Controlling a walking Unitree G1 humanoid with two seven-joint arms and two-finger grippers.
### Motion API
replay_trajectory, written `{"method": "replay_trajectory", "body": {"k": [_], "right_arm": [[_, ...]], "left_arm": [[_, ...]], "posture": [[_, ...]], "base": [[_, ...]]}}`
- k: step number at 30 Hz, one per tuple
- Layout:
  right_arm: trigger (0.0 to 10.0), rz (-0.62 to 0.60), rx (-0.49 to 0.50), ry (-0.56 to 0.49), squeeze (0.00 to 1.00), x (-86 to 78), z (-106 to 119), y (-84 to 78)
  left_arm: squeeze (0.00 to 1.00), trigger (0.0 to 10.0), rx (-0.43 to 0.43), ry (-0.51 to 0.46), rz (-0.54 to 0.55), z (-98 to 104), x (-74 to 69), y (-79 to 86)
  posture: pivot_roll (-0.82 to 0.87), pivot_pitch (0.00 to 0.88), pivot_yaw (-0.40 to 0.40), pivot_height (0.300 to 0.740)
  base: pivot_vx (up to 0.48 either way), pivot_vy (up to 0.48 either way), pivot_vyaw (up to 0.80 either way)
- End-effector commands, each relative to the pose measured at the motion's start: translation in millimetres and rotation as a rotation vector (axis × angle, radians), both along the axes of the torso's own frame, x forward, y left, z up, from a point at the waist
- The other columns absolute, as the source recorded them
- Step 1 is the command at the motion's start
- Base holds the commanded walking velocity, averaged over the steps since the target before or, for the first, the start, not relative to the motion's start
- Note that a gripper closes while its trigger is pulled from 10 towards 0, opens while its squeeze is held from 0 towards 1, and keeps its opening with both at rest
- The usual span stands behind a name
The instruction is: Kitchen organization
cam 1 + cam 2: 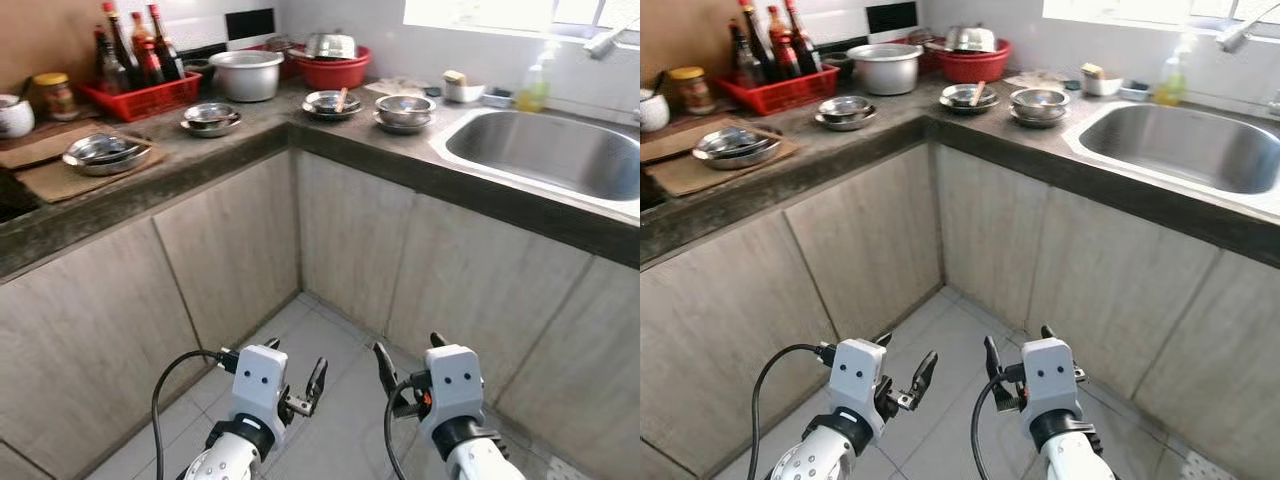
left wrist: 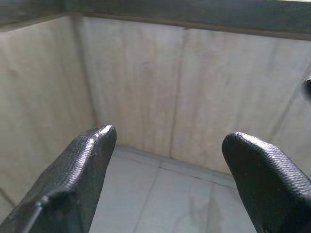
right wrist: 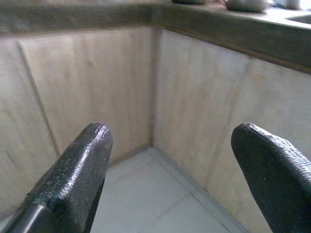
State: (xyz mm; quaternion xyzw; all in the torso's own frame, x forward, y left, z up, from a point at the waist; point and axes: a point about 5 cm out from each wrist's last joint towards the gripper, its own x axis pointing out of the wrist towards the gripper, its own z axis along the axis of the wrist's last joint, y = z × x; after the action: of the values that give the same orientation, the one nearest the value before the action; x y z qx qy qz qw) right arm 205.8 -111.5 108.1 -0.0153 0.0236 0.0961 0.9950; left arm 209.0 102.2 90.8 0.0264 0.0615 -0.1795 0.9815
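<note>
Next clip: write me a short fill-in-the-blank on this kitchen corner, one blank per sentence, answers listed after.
1. The sauce bottles stand in a crate coloured ____.
2. The steel sink lies on the robot's ____ side.
3. The left gripper and right gripper hang low before the cabinet doors, jaws ____.
4. The big steel pot stands on the ____.

Answers: red; right; open; counter

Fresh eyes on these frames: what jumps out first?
The red plastic basin with steel cookware inside, at the back of the corner counter, and the red crate of sauce bottles further left. Next, the scattered steel bowls on the counter and the steel sink to the right. Down low, the left gripper and right gripper hang open over the tiled floor, holding nothing.
</note>
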Motion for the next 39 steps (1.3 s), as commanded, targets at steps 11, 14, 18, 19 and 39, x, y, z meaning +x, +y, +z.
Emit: {"method": "replay_trajectory", "body": {"k": [11,14,18,19,39], "right_arm": [[10.0,0.013,-0.013,0.001,0.00,0.8,-1.7,-3.0],[10.0,0.019,-0.016,-0.003,0.00,0.6,-1.2,-2.5],[10.0,0.027,-0.021,0.002,0.00,1.1,-2.4,-1.8],[10.0,0.031,-0.019,0.002,0.00,1.2,-2.4,-1.3],[10.0,0.059,-0.005,0.013,0.00,2.8,-3.4,2.1]], "left_arm": [[0.00,10.0,-0.005,0.003,-0.019,0.7,2.2,-7.5],[0.00,10.0,-0.005,0.004,-0.017,0.6,2.4,-7.7],[0.00,10.0,-0.007,0.010,-0.010,-0.3,2.6,-7.6],[0.00,10.0,-0.007,0.011,-0.009,-0.3,2.6,-7.5],[0.00,10.0,-0.015,0.029,0.027,-2.1,5.2,-3.4]], "posture": [[0.01,0.000,-0.013,0.740],[0.01,0.000,-0.014,0.740],[0.02,0.000,-0.015,0.740],[0.02,0.000,-0.017,0.740],[0.02,0.000,-0.019,0.740]], "base": [[0.341,0.000,0.07],[0.304,0.000,0.76],[0.253,0.000,0.80],[0.240,0.000,0.80],[0.000,0.000,0.10]]}}
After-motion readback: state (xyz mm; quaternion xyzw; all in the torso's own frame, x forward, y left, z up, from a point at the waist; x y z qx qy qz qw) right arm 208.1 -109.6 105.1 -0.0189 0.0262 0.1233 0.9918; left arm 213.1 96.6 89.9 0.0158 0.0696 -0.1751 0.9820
